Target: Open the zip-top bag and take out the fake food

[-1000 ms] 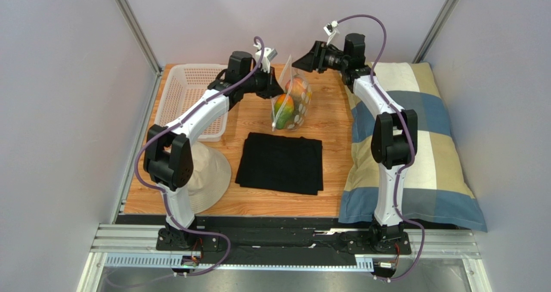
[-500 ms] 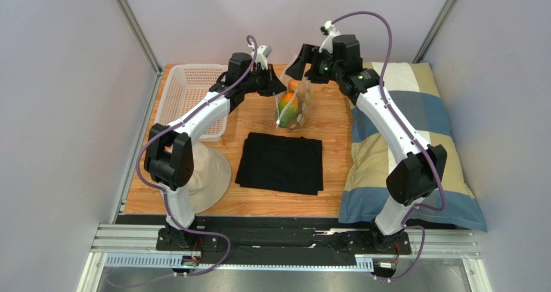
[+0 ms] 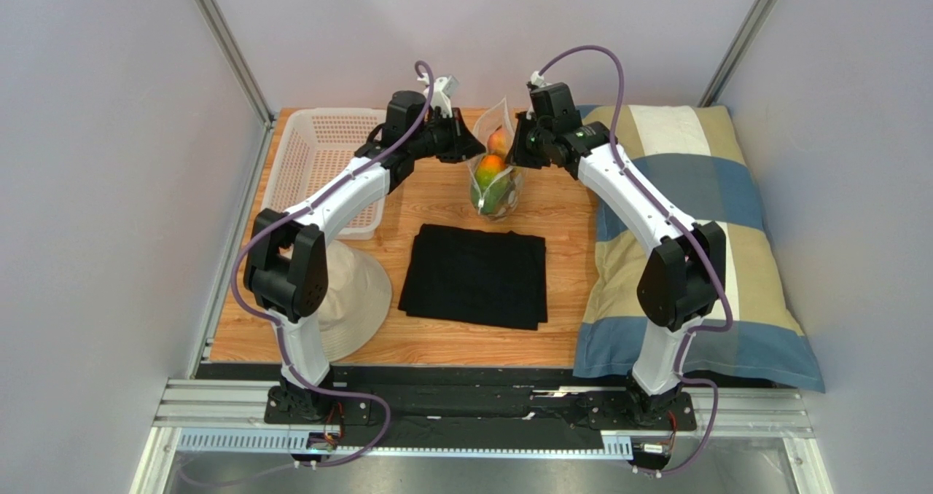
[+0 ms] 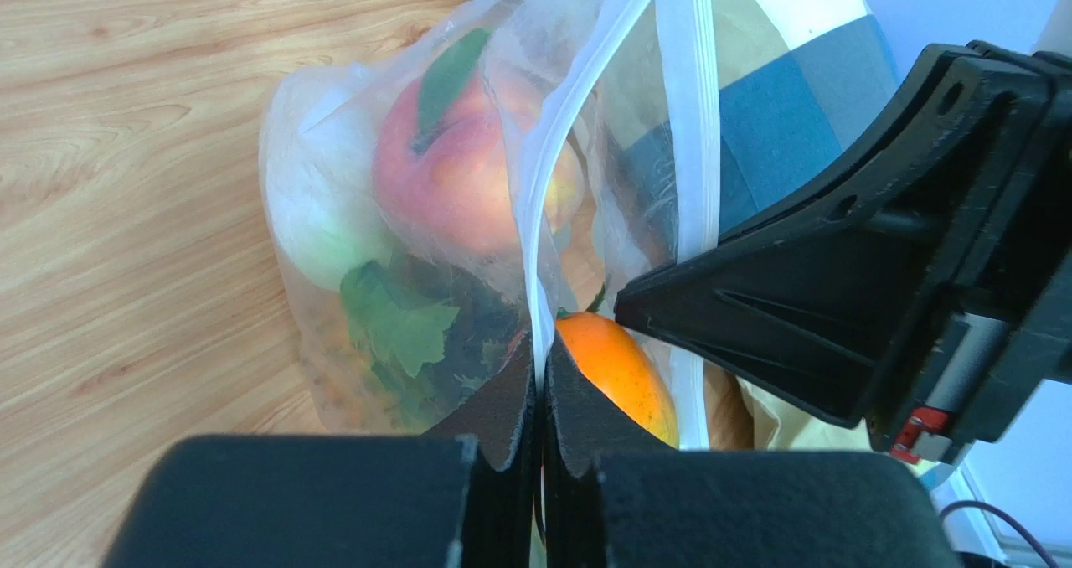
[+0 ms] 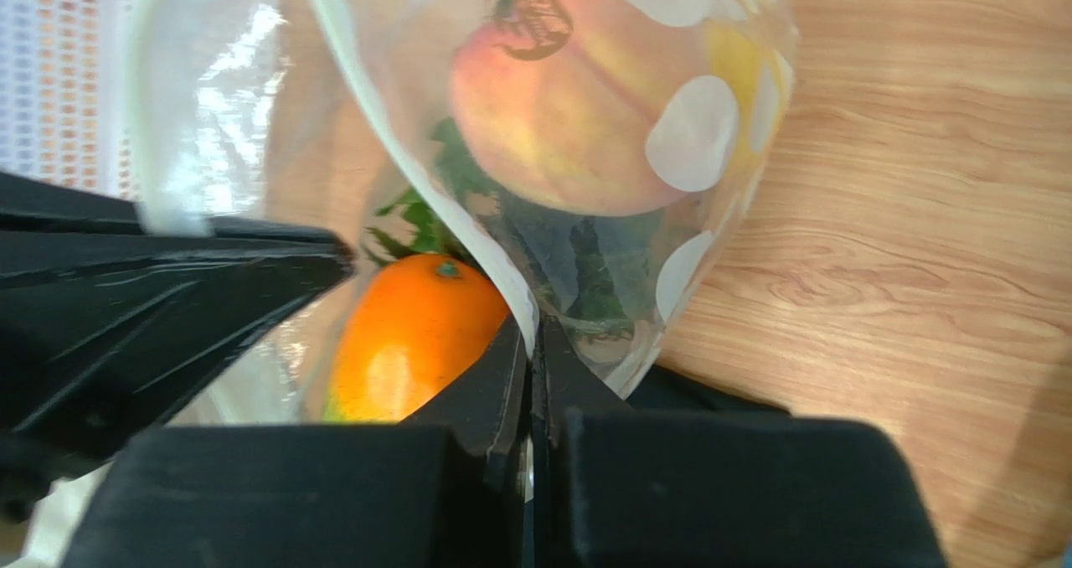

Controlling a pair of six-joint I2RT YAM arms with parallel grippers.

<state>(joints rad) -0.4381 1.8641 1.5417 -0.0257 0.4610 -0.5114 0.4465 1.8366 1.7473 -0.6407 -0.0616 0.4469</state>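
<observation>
The clear polka-dot zip-top bag (image 3: 495,172) hangs upright above the back middle of the table, held between both arms. My left gripper (image 4: 541,373) is shut on the bag's near-side rim strip (image 4: 544,267). My right gripper (image 5: 531,342) is shut on the opposite rim strip (image 5: 428,204). The bag's mouth gapes between them. The fake food lies inside: a peach (image 4: 453,166), an orange-green mango (image 5: 409,336) and green leafy bits (image 4: 403,329). In the top view the peach (image 3: 498,141) and mango (image 3: 493,169) show through the mouth.
A folded black cloth (image 3: 474,275) lies in front of the bag. A white perforated basket (image 3: 318,161) stands at the back left, with a beige hat (image 3: 356,297) in front of it. A plaid pillow (image 3: 701,243) fills the right side.
My right arm moved down and toward the front of the table at the bag and its gripper, open before, shut on the bag's rim. The bag now hangs more upright with its mouth pulled apart. The left gripper kept its hold.
</observation>
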